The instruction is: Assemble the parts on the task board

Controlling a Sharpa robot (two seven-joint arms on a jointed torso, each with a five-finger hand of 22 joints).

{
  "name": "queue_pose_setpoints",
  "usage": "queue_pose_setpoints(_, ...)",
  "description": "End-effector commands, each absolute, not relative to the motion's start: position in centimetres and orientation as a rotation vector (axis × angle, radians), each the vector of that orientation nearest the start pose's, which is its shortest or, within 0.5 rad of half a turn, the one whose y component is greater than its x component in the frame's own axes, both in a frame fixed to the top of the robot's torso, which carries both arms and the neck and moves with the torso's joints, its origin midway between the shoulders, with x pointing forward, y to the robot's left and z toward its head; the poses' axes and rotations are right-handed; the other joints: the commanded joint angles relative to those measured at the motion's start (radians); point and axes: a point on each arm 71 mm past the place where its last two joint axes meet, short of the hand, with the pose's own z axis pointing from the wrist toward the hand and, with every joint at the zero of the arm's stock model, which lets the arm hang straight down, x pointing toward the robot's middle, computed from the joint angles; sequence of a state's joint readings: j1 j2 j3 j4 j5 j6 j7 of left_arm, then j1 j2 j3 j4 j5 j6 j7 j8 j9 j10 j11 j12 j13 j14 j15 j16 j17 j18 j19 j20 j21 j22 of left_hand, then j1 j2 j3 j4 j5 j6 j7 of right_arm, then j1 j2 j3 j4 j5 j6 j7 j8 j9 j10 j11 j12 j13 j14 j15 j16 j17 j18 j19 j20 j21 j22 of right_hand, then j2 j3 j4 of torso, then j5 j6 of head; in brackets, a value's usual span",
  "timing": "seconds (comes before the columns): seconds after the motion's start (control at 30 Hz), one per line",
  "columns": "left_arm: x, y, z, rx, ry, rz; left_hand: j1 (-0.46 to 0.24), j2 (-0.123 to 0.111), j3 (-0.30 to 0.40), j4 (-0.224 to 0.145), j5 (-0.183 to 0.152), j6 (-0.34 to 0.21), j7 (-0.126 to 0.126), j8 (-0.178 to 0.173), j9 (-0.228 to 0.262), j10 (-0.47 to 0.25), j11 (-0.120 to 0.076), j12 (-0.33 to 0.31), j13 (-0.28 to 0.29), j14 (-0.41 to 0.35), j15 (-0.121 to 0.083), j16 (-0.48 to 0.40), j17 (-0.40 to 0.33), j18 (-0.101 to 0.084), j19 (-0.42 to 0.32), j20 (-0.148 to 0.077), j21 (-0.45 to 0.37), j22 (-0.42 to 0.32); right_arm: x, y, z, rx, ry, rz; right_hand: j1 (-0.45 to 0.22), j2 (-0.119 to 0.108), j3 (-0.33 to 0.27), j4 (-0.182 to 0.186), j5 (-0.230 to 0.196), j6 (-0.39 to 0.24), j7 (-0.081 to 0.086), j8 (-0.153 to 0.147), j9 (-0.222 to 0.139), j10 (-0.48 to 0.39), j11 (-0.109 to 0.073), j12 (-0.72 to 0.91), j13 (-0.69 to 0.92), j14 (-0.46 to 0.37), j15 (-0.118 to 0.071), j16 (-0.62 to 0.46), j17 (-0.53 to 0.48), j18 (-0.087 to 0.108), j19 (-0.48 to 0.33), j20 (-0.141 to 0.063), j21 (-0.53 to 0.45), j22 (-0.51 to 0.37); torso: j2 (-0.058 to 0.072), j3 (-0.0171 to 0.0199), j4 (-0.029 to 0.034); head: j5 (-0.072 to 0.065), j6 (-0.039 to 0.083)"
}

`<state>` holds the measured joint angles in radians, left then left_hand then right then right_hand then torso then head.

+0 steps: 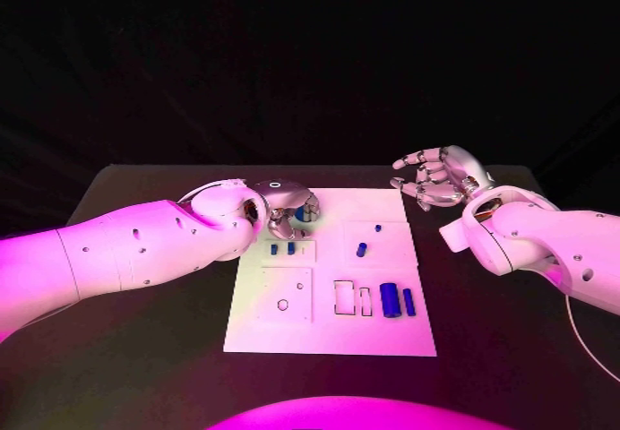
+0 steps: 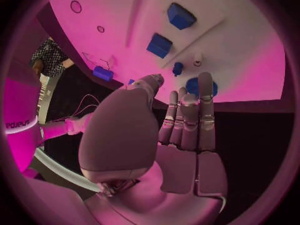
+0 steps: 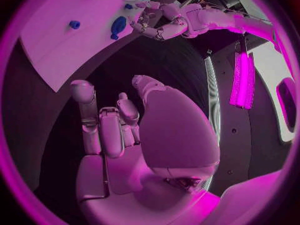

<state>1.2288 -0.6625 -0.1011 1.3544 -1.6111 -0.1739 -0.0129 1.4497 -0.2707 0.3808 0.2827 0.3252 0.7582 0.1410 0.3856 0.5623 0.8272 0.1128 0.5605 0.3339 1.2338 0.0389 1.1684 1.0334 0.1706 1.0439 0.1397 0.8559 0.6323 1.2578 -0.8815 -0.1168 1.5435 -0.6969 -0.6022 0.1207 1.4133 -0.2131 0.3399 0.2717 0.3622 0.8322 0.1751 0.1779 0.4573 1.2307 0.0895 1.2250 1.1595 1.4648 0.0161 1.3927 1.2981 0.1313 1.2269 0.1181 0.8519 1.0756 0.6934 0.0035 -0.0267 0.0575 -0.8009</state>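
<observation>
The task board [image 1: 332, 318] lies mid-table with blue parts [image 1: 389, 299] at your 5 o'clock on it; no writing there is readable. Your left hand [image 1: 287, 202] sits over the board's 11 o'clock corner, fingers at a round blue part [image 2: 200, 87]; I can't tell whether it grips. Farther out at 2 o'clock, your right hand [image 1: 439, 176] hovers off the board, fingers loose, holding nothing.

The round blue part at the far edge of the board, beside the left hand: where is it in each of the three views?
Head view: the round blue part lies at the board's far edge, beside the left hand.
Left wrist view: it lies just past that hand's fingertips.
Right wrist view: it lies at the board's edge, near the left hand.
Shared landmark: the left hand.
</observation>
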Motion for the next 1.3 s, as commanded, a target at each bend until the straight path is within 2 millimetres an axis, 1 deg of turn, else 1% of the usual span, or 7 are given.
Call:
queue_pose_setpoints(0.03, 50.35, 14.69, -21.29, 0.519, 1.794, -0.576, 0.016, 0.002, -0.009, 0.001, 0.001, 0.013, -0.001, -0.007, -0.005, -0.001, -0.002, -0.004, -0.003, 0.012, 0.0, 0.015, 0.008, 0.008, 0.011, -0.001, 0.015, 0.017, 48.75, -22.83, -17.13, 0.542, 1.485, 0.983, 0.0, -0.001, 0.006, -0.002, 0.005, -0.007, 0.002, 0.005, 0.001, -0.006, -0.001, -0.005, 0.0, 0.019, -0.004, -0.006, -0.001, 0.014, -0.006, -0.003, -0.006, -0.001, 0.0, -0.0001, 0.0008, -0.002, -0.002)
queue_pose_setpoints(0.57, 50.58, 14.77, -21.61, 0.519, 1.825, -0.554, 0.022, 0.009, -0.016, 0.003, 0.003, 0.041, 0.006, -0.018, -0.024, 0.018, -0.007, 0.006, -0.007, 0.026, -0.003, 0.051, 0.026, 0.002, 0.027, -0.001, 0.056, 0.063, 48.71, -22.76, -17.12, 0.54, 1.486, 0.985, 0.001, -0.001, 0.008, -0.003, 0.005, -0.007, 0.002, 0.006, 0.002, -0.006, -0.001, -0.005, -0.001, 0.02, -0.004, -0.005, 0.001, 0.014, -0.005, -0.003, -0.006, 0.0, 0.0, -0.0005, 0.0013, -0.001, -0.004)
queue_pose_setpoints(0.7, 50.62, 14.65, -21.68, 0.517, 1.821, -0.555, 0.036, 0.016, -0.007, 0.0, 0.004, 0.053, 0.004, -0.023, -0.033, 0.023, -0.008, 0.007, -0.011, 0.029, -0.004, 0.063, 0.03, 0.001, 0.031, -0.002, 0.07, 0.078, 48.7, -22.71, -17.12, 0.539, 1.486, 0.986, 0.001, -0.001, 0.008, -0.003, 0.005, -0.007, 0.002, 0.006, 0.002, -0.006, -0.001, -0.005, -0.001, 0.02, -0.004, -0.005, 0.001, 0.014, -0.005, -0.003, -0.006, 0.0, 0.0, -0.0006, 0.0004, -0.001, -0.005)
queue_pose_setpoints(0.9, 50.69, 14.54, -21.77, 0.512, 1.818, -0.563, 0.056, 0.026, 0.013, -0.003, 0.003, 0.072, 0.003, -0.029, -0.044, 0.035, -0.01, 0.007, -0.018, 0.037, -0.006, 0.082, 0.04, -0.003, 0.041, -0.004, 0.097, 0.108, 48.69, -22.67, -17.12, 0.538, 1.486, 0.987, 0.001, -0.001, 0.008, -0.003, 0.005, -0.007, 0.002, 0.006, 0.002, -0.006, -0.001, -0.005, -0.001, 0.02, -0.004, -0.005, 0.001, 0.014, -0.005, -0.003, -0.006, 0.0, 0.0, 0.0004, 0.0004, -0.002, -0.007)
queue_pose_setpoints(0.97, 50.69, 14.5, -21.8, 0.513, 1.82, -0.566, 0.06, 0.027, 0.018, -0.004, 0.003, 0.076, 0.002, -0.031, -0.046, 0.039, -0.011, 0.007, -0.019, 0.039, -0.007, 0.086, 0.041, -0.004, 0.043, -0.005, 0.103, 0.114, 48.69, -22.67, -17.12, 0.538, 1.486, 0.987, 0.001, -0.001, 0.008, -0.003, 0.005, -0.007, 0.002, 0.006, 0.002, -0.006, -0.001, -0.005, -0.001, 0.02, -0.004, -0.005, 0.001, 0.014, -0.005, -0.003, -0.006, 0.0, 0.0, 0.0006, 0.0005, -0.002, -0.008)
queue_pose_setpoints(1.0, 50.7, 14.48, -21.81, 0.512, 1.82, -0.567, 0.066, 0.029, 0.027, -0.005, 0.003, 0.083, 0.0, -0.033, -0.05, 0.045, -0.013, 0.006, -0.022, 0.043, -0.008, 0.094, 0.046, -0.006, 0.048, -0.006, 0.116, 0.129, 48.69, -22.66, -17.12, 0.538, 1.486, 0.987, 0.001, -0.001, 0.008, -0.003, 0.005, -0.007, 0.002, 0.006, 0.002, -0.006, -0.001, -0.005, -0.001, 0.02, -0.004, -0.005, 0.001, 0.014, -0.005, -0.003, -0.006, 0.0, 0.0, 0.0004, 0.0008, -0.002, -0.009)
queue_pose_setpoints(1.3, 50.78, 14.49, -22.11, 0.506, 1.832, -0.565, 0.074, 0.03, 0.044, -0.008, 0.003, 0.1, -0.003, -0.038, -0.058, 0.063, -0.017, 0.005, -0.029, 0.054, -0.012, 0.113, 0.059, -0.009, 0.057, -0.008, 0.142, 0.158, 48.67, -22.66, -17.12, 0.537, 1.486, 0.987, 0.001, -0.001, 0.008, -0.003, 0.005, -0.007, 0.002, 0.006, 0.002, -0.006, -0.001, -0.005, -0.001, 0.02, -0.004, -0.005, 0.001, 0.014, -0.005, -0.003, -0.006, 0.0, 0.0, 0.0002, 0.0009, -0.003, -0.01)
